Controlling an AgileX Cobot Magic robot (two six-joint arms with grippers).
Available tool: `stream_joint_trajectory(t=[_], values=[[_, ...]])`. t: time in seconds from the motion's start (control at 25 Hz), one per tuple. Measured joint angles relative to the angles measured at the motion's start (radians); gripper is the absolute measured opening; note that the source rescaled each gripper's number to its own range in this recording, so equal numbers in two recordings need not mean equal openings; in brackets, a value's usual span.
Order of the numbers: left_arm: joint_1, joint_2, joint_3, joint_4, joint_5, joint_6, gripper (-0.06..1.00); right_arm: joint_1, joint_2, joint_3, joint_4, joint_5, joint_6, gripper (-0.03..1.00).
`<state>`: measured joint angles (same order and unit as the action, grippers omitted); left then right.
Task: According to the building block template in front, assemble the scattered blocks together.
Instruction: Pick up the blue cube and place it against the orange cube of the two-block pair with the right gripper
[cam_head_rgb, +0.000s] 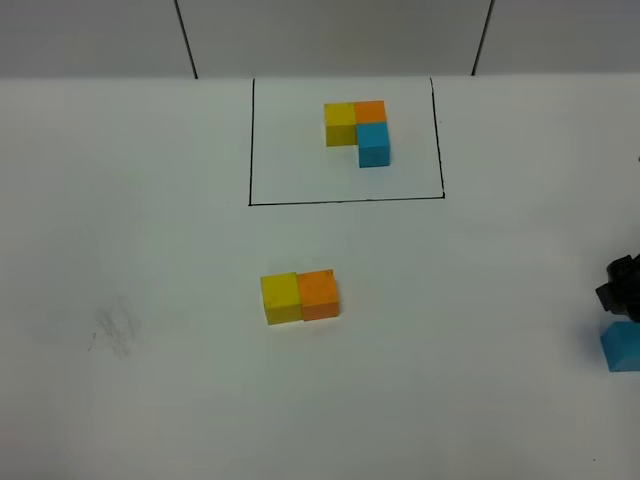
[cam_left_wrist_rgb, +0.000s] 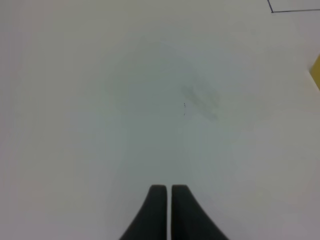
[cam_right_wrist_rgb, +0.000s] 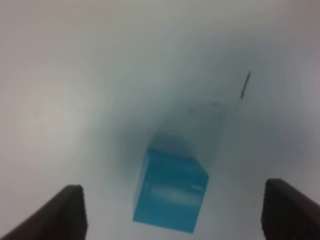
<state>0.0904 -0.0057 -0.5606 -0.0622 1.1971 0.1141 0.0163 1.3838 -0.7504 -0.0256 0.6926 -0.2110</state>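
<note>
The building block template (cam_head_rgb: 360, 128) shows 3 cubes, yellow, orange and light blue, inside a thin black frame (cam_head_rgb: 345, 201) on the white tabletop (cam_head_rgb: 120, 200). The 3 scattered blocks are a yellow block (cam_head_rgb: 281, 297), an orange block (cam_head_rgb: 319, 293) and a light blue block (cam_right_wrist_rgb: 170, 192).

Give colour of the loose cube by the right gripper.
A light blue matte cube; right wrist view shows it best.

— Where does the high camera sit?
— Above the white table (cam_head_rgb: 150, 400), looking down, with the black frame (cam_head_rgb: 345, 200) at the far side.
— And the wrist cameras?
— Low over the tabletop. The left one shares a corner of that frame. The right one is close on the light blue cube (cam_right_wrist_rgb: 170, 192), which the high view shows at its right edge.
</note>
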Motion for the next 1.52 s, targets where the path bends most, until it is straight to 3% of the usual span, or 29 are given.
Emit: stream_joint_trajectory(t=[0.16,0.44,0.96,1.28,1.44,1.52], values=[[0.000,0.000,0.000,0.000,0.000,0.000,0.00,-0.023,-0.004,0.056,-0.004,-0.017,0.070,0.74],[0.000,0.000,0.000,0.000,0.000,0.000,0.00,-0.023,0.002,0.125,-0.004,-0.144,0.172,0.74],[0.000,0.000,0.000,0.000,0.000,0.000,0.00,-0.023,0.158,0.128,-0.079,-0.185,0.255,0.74],[0.000,0.000,0.000,0.000,0.000,0.000,0.00,-0.023,0.236,0.164,-0.083,-0.265,0.262,0.73],[0.000,0.000,0.000,0.000,0.000,0.000,0.00,-0.023,0.255,0.194,-0.083,-0.328,0.262,0.68],[0.000,0.000,0.000,0.000,0.000,0.000,0.00,-0.023,0.266,0.197,-0.083,-0.338,0.262,0.61]])
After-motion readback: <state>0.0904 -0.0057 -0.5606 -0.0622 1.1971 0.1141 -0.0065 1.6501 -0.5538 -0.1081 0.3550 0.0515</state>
